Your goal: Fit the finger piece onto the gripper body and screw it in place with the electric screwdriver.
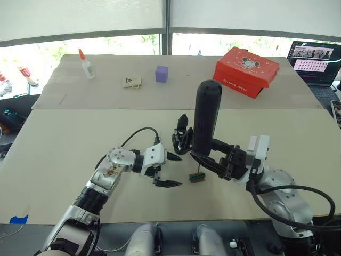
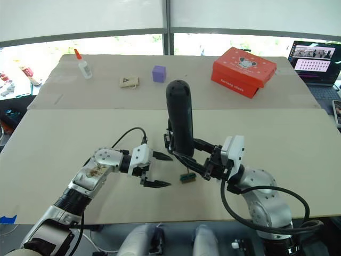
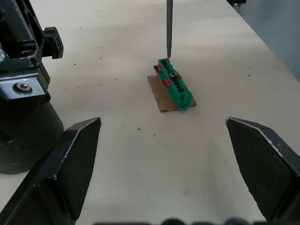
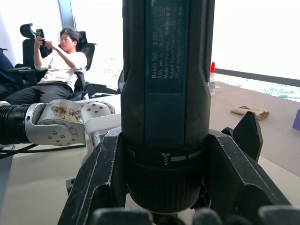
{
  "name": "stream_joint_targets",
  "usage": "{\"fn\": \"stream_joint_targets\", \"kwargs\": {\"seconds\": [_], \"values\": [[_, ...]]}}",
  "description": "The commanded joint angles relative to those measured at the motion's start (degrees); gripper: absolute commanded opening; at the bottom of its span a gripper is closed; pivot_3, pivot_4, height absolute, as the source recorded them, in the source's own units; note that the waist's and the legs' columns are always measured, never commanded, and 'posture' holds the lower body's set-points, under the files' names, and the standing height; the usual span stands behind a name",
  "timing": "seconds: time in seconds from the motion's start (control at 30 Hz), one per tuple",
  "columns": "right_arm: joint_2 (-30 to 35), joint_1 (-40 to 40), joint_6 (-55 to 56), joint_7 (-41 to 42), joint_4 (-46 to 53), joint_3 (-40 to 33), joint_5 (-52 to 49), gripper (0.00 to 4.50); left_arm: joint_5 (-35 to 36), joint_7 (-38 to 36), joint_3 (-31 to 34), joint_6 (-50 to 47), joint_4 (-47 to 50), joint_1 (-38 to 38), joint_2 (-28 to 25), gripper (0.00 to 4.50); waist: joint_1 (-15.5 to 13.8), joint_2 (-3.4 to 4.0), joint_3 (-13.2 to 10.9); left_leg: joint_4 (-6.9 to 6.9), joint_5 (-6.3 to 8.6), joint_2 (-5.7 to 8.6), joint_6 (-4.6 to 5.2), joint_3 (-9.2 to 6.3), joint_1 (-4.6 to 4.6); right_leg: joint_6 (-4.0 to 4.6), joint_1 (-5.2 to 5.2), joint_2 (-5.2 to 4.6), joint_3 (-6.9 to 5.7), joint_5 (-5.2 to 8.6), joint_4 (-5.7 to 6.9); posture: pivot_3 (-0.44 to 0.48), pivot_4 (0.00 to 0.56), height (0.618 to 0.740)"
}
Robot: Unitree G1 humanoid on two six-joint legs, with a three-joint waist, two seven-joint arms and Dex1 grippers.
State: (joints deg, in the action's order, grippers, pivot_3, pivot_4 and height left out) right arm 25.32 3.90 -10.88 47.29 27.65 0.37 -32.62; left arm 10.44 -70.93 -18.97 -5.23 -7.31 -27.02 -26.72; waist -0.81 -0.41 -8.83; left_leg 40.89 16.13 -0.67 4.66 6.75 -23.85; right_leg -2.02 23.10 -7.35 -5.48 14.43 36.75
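The electric screwdriver (image 1: 206, 120) stands upright at the table's middle, and my right gripper (image 1: 205, 157) is shut on its lower end (image 4: 164, 154). Its thin bit (image 3: 168, 28) points down onto a small green-and-brown block (image 3: 174, 85). Just left of the screwdriver stands the gripper body (image 1: 182, 140), with a pointed black finger rising from its top; its round base (image 3: 23, 126) is beside my left fingers. My left gripper (image 1: 177, 170) is open, close to the left of the block, with nothing between its fingers (image 3: 70, 164). A loose finger piece is out of view.
At the table's far side are a red box (image 1: 246, 71), a purple cube (image 1: 162, 73), a small tan item (image 1: 131, 81) and a glue bottle (image 1: 86, 64). A laptop (image 1: 314, 58) sits far right. A person (image 4: 58, 70) sits in a chair beyond the table.
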Motion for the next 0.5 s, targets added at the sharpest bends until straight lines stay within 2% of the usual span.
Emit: {"fn": "stream_joint_targets", "kwargs": {"seconds": [0.03,0.5], "values": [[-0.61,0.79,1.3,-0.2,1.39,-0.1,-0.35,1.89,0.24,-0.16,0.68,0.84,0.7,-0.88,0.01,4.5,-0.01,0.0,0.0,0.0,0.0,0.0,0.0,0.0,0.0,0.0,0.0,0.0,0.0,0.0,0.0,0.0,0.15,0.74],[-0.43,1.02,1.31,-0.57,1.1,0.33,0.46,1.89,0.26,-0.27,0.79,0.84,0.51,-1.13,-0.08,4.5,0.0,0.0,0.0,0.0,0.0,0.0,0.0,0.0,0.0,0.0,0.0,0.0,0.0,0.0,0.0,0.0,0.15,0.74]]}}
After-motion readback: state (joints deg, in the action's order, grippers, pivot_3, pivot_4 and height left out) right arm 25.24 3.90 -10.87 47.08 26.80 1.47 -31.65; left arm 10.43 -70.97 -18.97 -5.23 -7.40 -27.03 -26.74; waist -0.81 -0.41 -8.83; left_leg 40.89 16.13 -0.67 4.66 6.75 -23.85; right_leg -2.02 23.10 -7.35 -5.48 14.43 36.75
